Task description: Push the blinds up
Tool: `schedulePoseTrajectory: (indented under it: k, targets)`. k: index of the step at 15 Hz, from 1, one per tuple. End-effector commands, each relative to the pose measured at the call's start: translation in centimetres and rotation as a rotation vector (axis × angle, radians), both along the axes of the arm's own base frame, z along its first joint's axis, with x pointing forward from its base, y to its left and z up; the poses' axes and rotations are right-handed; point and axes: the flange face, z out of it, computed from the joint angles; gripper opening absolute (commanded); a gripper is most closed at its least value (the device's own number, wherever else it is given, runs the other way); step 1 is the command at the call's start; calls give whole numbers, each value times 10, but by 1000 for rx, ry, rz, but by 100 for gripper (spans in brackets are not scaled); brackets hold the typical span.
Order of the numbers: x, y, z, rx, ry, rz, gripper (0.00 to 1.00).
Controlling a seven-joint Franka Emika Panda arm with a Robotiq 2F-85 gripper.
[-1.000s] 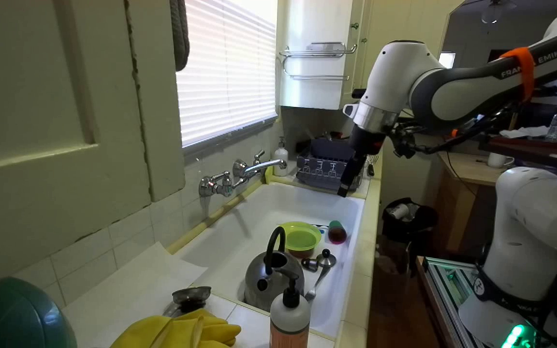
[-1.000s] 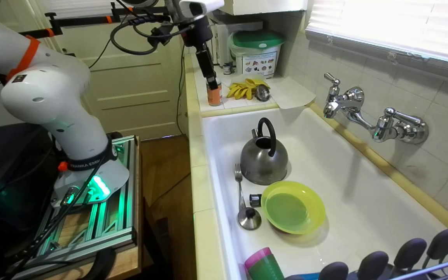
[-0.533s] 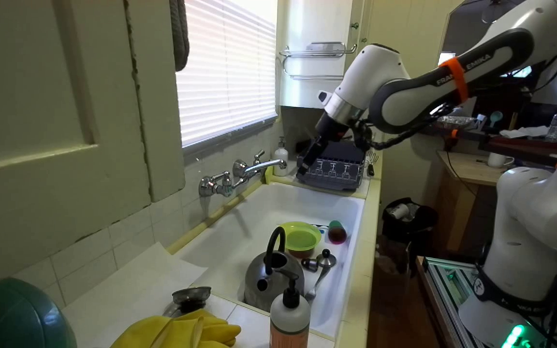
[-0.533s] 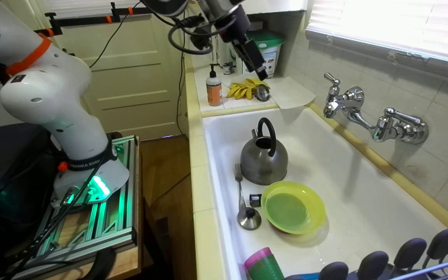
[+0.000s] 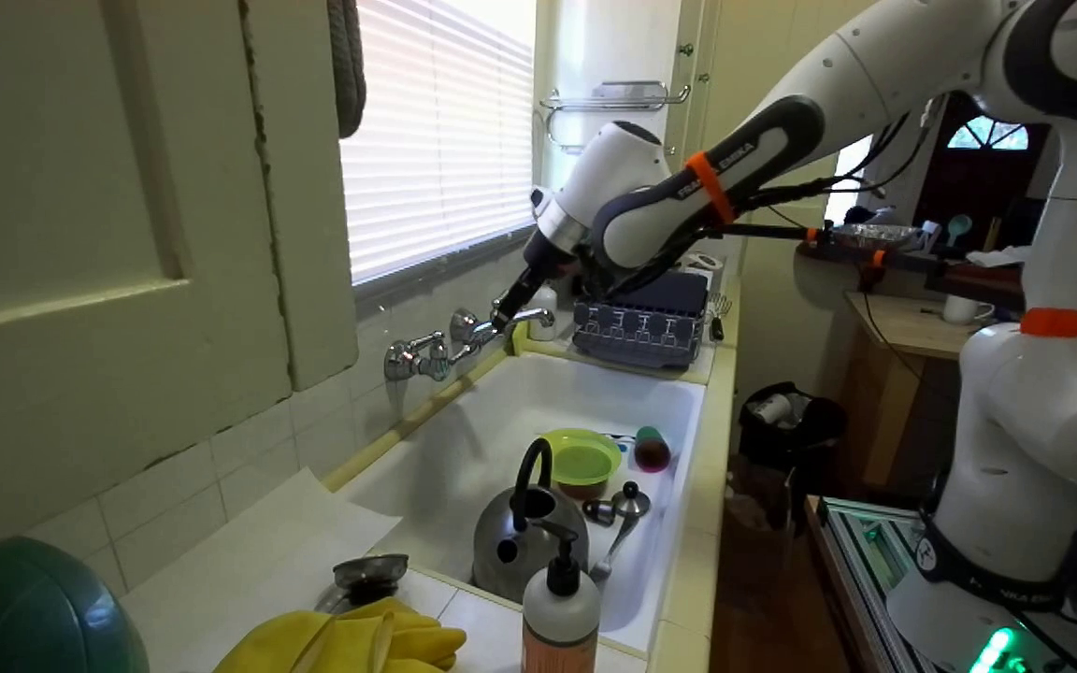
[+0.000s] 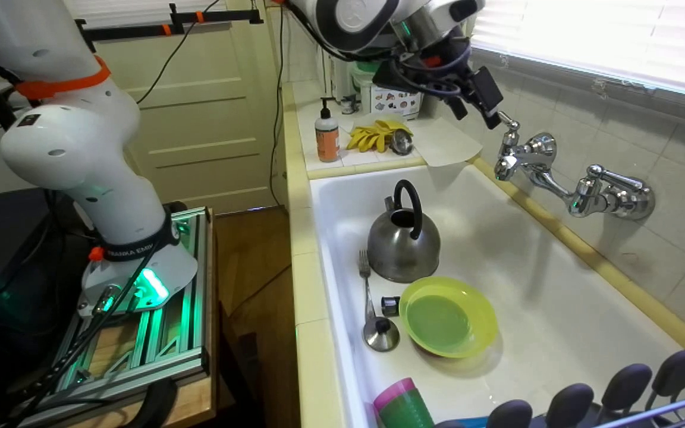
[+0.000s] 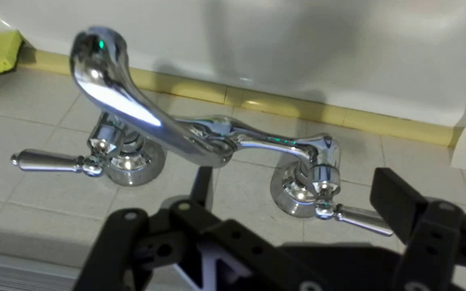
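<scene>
Your jaws stand spread, gripping nothing; they hang near the tap [image 7: 217, 147], just beside the handle [image 7: 364, 220] that sits at its 4 o'clock in the wrist view, though whether they touch it you cannot tell; the blind [image 5: 440, 140] hangs lowered, at 11 o'clock from the jaws in an exterior view, its lower edge close to a grey ledge [image 6: 556, 74]; the step in hand looks to be the approach to that edge; rise clear of the handle first, or you may turn the tap on; then come in under the blind's middle, so it should lift level; press on the edge, not on the face above it, which would likely bend; go slowly and straight towards 12 o'clock; bringing the jaws together beforehand may give a firmer pusher; below, in the sink [image 6: 556, 333], the kettle [image 6: 404, 246] stands upright, open-topped, its inside too dark to read; at 5 o'clock from it in an exterior view, the yellow bowl [image 6: 448, 318] shows a greenish bottom, liquid or the bowl itself, you cannot tell which; at the bowl's 7 o'clock, the cup [image 6: 405, 407] lies tipped, its inside too dim to read; at the kettle's 11 o'clock, the pump bottle [image 6: 327, 137] stands on the worktop [image 6: 307, 125], its fill not visible.
</scene>
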Motion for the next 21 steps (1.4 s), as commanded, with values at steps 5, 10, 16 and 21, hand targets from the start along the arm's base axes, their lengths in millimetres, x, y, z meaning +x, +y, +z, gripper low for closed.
schedulePoseTrajectory:
  k: [5, 10, 16, 21]
  targets:
    - [24, -4, -6, -7, -23, 8, 100]
    - [39, -24, -10, -22, -132, -17, 100]
    - [75, -33, -31, -25, -300, -18, 58]
    - [97, -34, -56, -40, -402, 44, 19]
